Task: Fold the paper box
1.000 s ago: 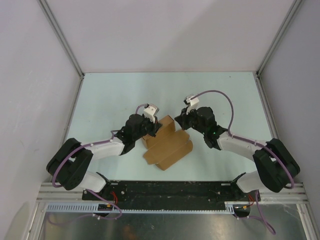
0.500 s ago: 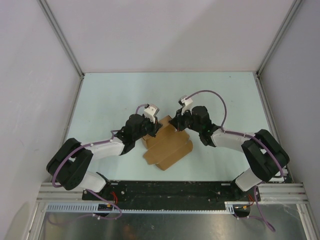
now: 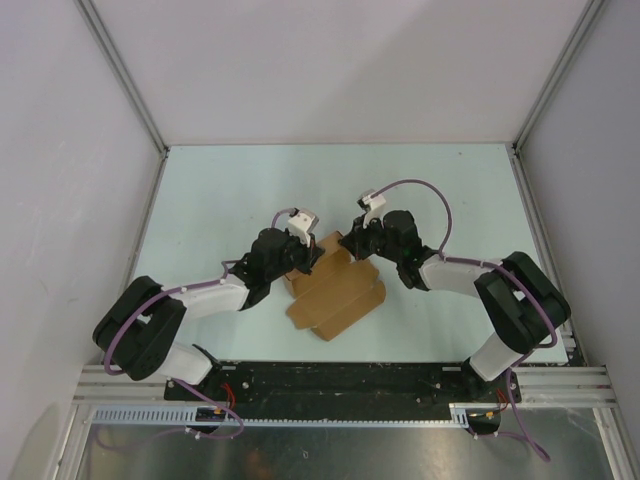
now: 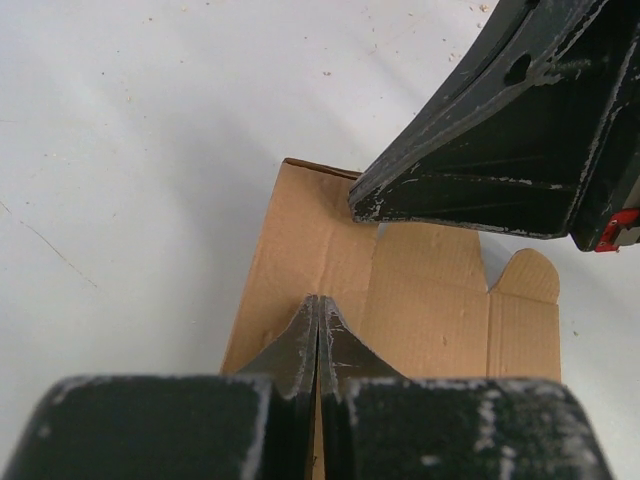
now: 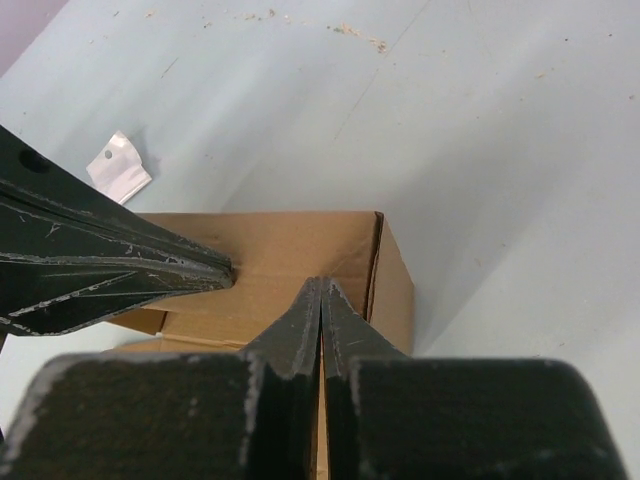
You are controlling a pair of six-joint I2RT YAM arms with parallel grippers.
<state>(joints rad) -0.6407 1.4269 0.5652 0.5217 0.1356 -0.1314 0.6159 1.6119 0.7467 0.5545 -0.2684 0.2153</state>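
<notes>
The paper box [image 3: 338,292] is brown cardboard, partly formed, lying mid-table between the two arms. In the left wrist view its flat panel [image 4: 420,290] with a rounded tab lies under my left gripper [image 4: 318,300], whose fingers are pressed together with the tips on or just over the panel. My right gripper [image 5: 320,285] is also shut, with its tips over the box's far end [image 5: 290,245], next to an upright side wall. The two grippers are close together but apart over that end, left gripper [image 3: 318,256] and right gripper [image 3: 346,247]. Neither pinches any cardboard.
A small white scrap of paper [image 5: 118,167] lies on the table beyond the box. Grey walls enclose the pale table [image 3: 220,200] on three sides. A black rail [image 3: 340,380] with the arm bases runs along the near edge.
The right arm has swung left and brought its shut gripper onto the box's far end, close to the left gripper. The left arm and the box have stayed put.
</notes>
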